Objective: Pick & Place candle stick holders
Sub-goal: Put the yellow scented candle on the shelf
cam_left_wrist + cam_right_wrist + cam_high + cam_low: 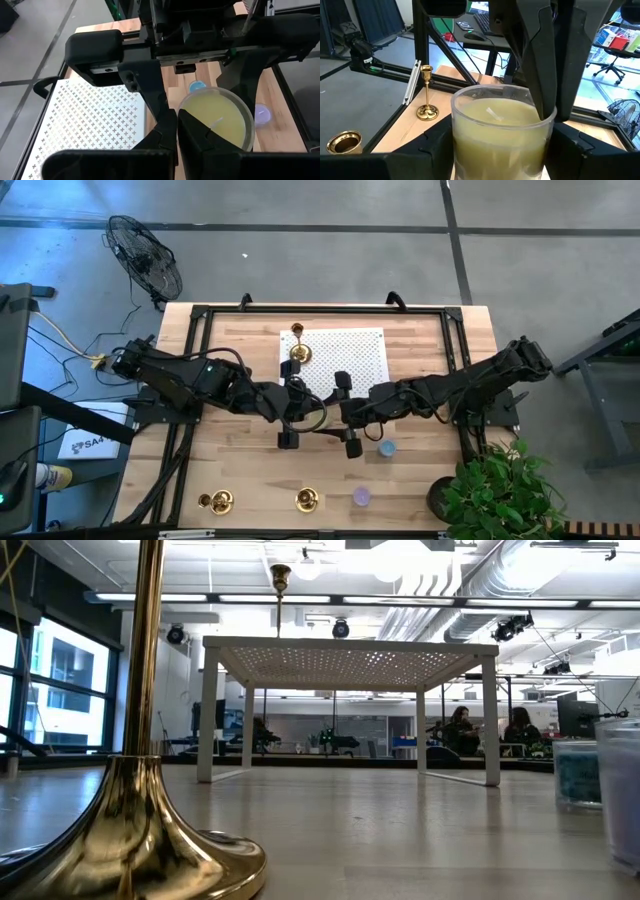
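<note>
A yellow candle in a clear glass jar hangs upright over the table's middle, between my two grippers. My left gripper is shut on its rim, and my right gripper is closed about its body. One gold candle stick holder stands on its round base on the white perforated stand. Two more stand on the wood near the front edge. The left of these two shows upright in the right wrist view. The low view shows one close up. My left gripper pinches the jar's glass rim, one finger inside over the wax and one outside. Its fingers slant down onto the rim from above. The jar stays upright under them. My right gripper has the jar's body between its two fingers, one on each side wall. The fingers come roughly level from the table's right. The jar stands upright in them; its bottom lies below the frame.
A blue candle and a purple candle stand on the wood at the front right. A potted plant stands at the front right corner. A black frame runs along the table's sides.
</note>
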You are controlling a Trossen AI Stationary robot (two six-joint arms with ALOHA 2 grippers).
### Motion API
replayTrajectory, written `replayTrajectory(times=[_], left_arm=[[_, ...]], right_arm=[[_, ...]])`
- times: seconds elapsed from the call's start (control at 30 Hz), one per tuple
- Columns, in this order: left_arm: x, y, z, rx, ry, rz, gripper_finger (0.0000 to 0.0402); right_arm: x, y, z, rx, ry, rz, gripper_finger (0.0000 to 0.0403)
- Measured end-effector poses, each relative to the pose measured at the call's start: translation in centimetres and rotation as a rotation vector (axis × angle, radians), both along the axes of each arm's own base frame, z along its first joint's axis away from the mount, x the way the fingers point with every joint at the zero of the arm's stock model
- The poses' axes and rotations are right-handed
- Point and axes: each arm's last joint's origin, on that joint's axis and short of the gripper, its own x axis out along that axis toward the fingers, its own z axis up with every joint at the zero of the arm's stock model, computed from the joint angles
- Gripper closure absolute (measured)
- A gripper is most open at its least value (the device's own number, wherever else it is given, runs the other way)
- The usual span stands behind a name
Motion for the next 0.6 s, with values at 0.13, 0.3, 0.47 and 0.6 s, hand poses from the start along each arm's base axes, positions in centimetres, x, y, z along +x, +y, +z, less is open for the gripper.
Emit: replayTrajectory(times=[0.13, 0.3, 0.47, 0.6], left_arm=[[0.00, 0.03, 0.00, 0.056, 0.007, -0.028, 0.0398], [0.00, 0.03, 0.00, -0.007, -0.002, 0.010, 0.0398], [0.04, -0.02, -0.05, -0.031, -0.001, 0.015, 0.0398], [0.27, -0.10, -0.27, -0.030, 0.005, 0.016, 0.0398]], right_arm=[[0.00, -0.01, 0.00, -0.001, 0.000, -0.002, 0.0179], [0.00, 0.00, 0.00, -0.001, 0.000, -0.001, 0.0179], [-0.02, 0.03, -0.06, -0.002, 0.006, 0.003, 0.0179], [-0.05, 0.01, -0.20, -0.009, 0.018, 0.002, 0.0179]])
